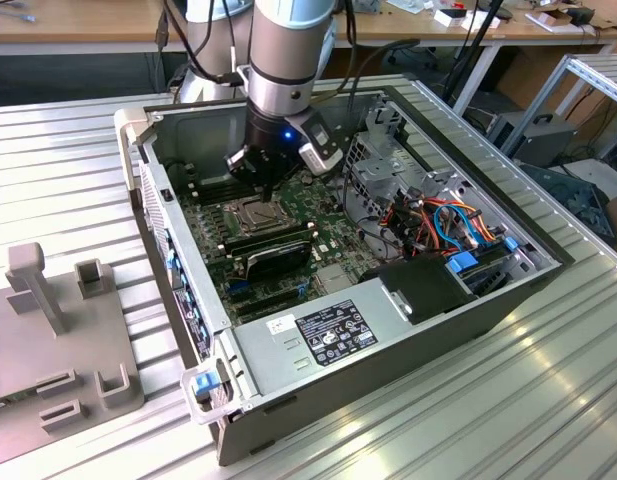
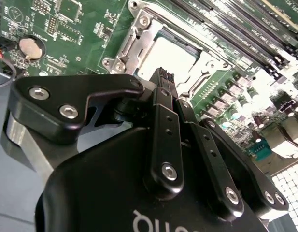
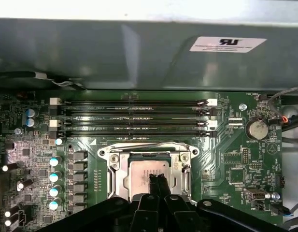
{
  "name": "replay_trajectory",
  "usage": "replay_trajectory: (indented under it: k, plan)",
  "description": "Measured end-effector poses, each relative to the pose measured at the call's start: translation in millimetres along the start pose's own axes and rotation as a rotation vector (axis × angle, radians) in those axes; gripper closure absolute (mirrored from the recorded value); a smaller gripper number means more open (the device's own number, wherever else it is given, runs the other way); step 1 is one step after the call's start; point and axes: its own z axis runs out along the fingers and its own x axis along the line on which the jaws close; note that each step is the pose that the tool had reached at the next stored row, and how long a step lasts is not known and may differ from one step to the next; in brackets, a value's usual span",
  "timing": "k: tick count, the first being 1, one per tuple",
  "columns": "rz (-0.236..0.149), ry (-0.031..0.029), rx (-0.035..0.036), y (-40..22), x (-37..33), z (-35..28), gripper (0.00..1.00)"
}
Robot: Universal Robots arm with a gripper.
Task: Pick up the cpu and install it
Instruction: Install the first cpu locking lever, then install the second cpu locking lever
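Note:
The cpu (image 3: 141, 175) is a silvery-grey square lying flat inside the socket's metal frame (image 3: 115, 166) on the green motherboard; the second wrist view shows it too (image 2: 165, 55). My gripper (image 3: 157, 180) hangs right over the chip's middle with its two black fingers pressed together and nothing between them. Whether the tips touch the chip cannot be told. In the second wrist view the gripper (image 2: 164, 76) points down at the socket. In the exterior view the gripper (image 1: 256, 186) is low inside the open computer case, above the socket (image 1: 256, 213).
Memory slots (image 3: 132, 116) run beside the socket, with a coin battery (image 3: 257, 128) nearby and the case wall (image 3: 139, 53) behind. A black rectangular block (image 1: 278, 255), the power supply (image 1: 328, 335) and cabled drive bays (image 1: 438, 220) crowd the case. A grey fixture (image 1: 48, 330) stands on the table.

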Motion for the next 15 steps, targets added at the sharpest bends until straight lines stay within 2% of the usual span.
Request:
replay_trajectory:
  k: [3,6,9,15]
  plan:
    - [0.000,-0.0002,0.0024,0.0,4.3,0.2,0.89]
    - [0.000,0.0000,0.0027,-0.1,4.5,-0.1,0.89]
    - [0.000,-0.0001,0.0025,0.2,4.3,-4.7,0.89]
    - [0.000,-0.0002,0.0025,0.3,4.3,-6.0,0.89]
